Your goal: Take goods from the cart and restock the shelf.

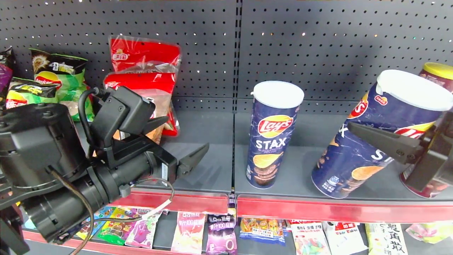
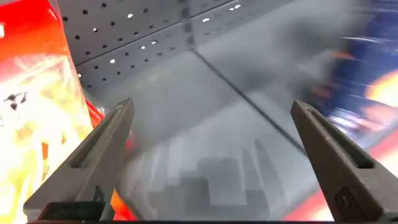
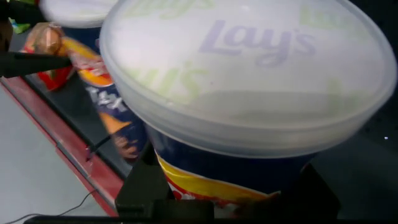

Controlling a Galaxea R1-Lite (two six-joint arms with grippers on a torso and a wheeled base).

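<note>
A blue chip can (image 1: 371,134) with a white lid leans to the right on the grey shelf (image 1: 208,170), its bottom edge near the red front strip. My right gripper (image 1: 385,136) is shut on its upper body; the right wrist view has the lid (image 3: 249,74) close up, with the gripper (image 3: 230,196) clamped below it. A second, matching blue can (image 1: 272,134) stands upright to the left, also seen as the upright can (image 3: 102,87) from the right wrist. My left gripper (image 1: 187,131) hovers open and empty over the shelf's left half; its own view has bare shelf (image 2: 211,106) between the wide-apart fingers.
Red snack bags (image 1: 148,71) stand against the pegboard behind the left gripper, green chip bags (image 1: 60,81) farther left. A maroon can (image 1: 437,76) stands behind the tilted can. Candy packets (image 1: 223,230) lie on the lower shelf. Bare shelf lies between the red bags and the upright can.
</note>
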